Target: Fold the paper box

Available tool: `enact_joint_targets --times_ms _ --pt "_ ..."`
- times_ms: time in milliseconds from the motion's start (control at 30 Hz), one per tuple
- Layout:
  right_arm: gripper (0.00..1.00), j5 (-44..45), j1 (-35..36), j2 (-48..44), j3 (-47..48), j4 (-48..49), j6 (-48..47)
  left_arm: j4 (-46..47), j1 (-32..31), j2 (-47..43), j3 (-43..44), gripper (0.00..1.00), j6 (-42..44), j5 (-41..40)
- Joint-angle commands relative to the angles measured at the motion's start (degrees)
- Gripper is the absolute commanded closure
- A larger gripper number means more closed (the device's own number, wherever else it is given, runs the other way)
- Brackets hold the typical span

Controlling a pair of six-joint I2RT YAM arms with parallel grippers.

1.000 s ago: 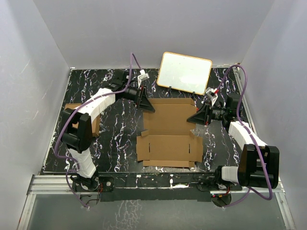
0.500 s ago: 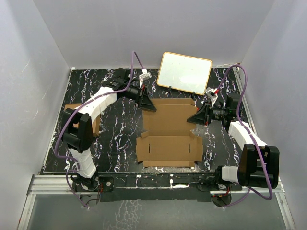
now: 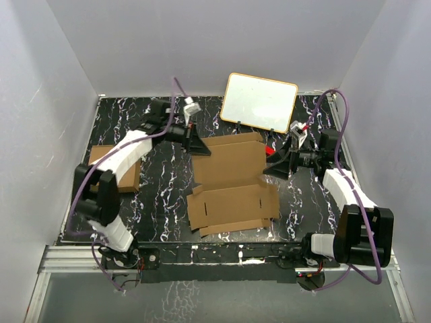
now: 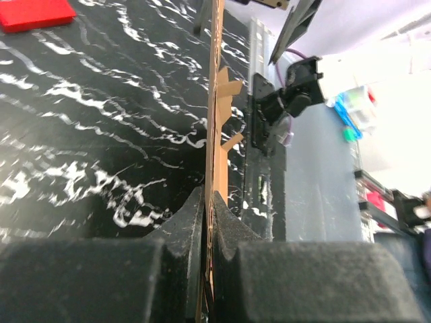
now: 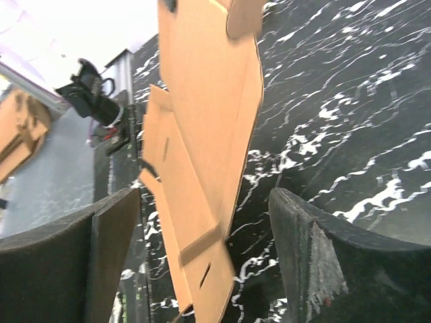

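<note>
Top external view, one paper box, one white board

tbl: blk marble, white veins | whiteboard: yellow rim, tilted, far edge ctr-right | brown cartons: left side | red flat obj: on tbl

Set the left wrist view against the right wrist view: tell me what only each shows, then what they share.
Only the left wrist: the left end effector shut on the paper box, which is seen edge-on, and a flat red piece on the table. Only the right wrist: the right end effector open, with the box's broad slotted face ahead of its spread fingers. Both: the box and the black marbled table.
</note>
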Motion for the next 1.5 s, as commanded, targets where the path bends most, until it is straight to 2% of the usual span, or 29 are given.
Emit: enact_joint_targets --times_ms 0,33,67,267,367,433,567,633,733,867,1067,1300,1467 --pt "0.07 4.8 -1.6 -4.4 6.3 -9.1 -14.9 17.4 5.9 -16.9 -11.4 1.00 -7.9 -5.2" --pt "0.01 6.5 -1.6 -4.8 6.8 -10.4 -16.6 19.0 6.6 -20.1 -13.9 1.00 -7.8 -6.5" --pt "0.00 7.4 -1.6 -5.0 7.2 -11.2 -17.8 19.7 7.0 -23.1 -16.3 1.00 -7.2 -7.8" --pt "0.00 5.6 -1.1 -2.4 7.8 -11.4 -26.6 20.2 7.5 -37.3 -26.8 1.00 -1.6 -16.0" --pt "0.01 9.2 0.1 1.5 10.0 -8.8 -25.1 25.0 7.6 -42.5 -31.9 1.00 -1.2 -16.3" --pt "0.09 10.6 0.4 4.1 12.4 -5.1 -20.1 27.6 7.8 -44.4 -34.5 1.00 -1.4 -15.8" --pt "0.38 5.3 0.7 7.5 15.8 -4.1 -15.5 29.7 7.8 -44.1 -36.4 1.00 -1.8 -13.6" --pt "0.45 4.1 1.7 7.3 15.2 -5.4 -18.7 31.3 7.7 -43.3 -36.6 1.00 -2.5 -12.1" --pt "0.45 4.6 4.7 7.4 13.4 -5.7 -22.1 34.6 7.8 -41.9 -37.1 1.00 -4.3 -10.0" --pt "0.45 7.1 8.9 9.3 15.2 -12.1 -29.3 37.1 8.7 -40.3 -37.2 1.00 -6.4 -7.6" --pt "0.44 5.4 9.4 12.6 16.1 -16.0 -33.1 41.8 9.7 -40.1 -38.5 1.00 -10.1 -5.7" --pt "0.43 4.3 10.9 12.8 16.7 -15.8 -32.0 44.4 9.8 -39.0 -39.1 1.00 -12.3 -4.2" --pt "0.41 4.7 9.3 11.0 19.9 -24.1 -38.5 43.9 9.9 -39.2 -39.2 1.00 -12.1 -4.3"
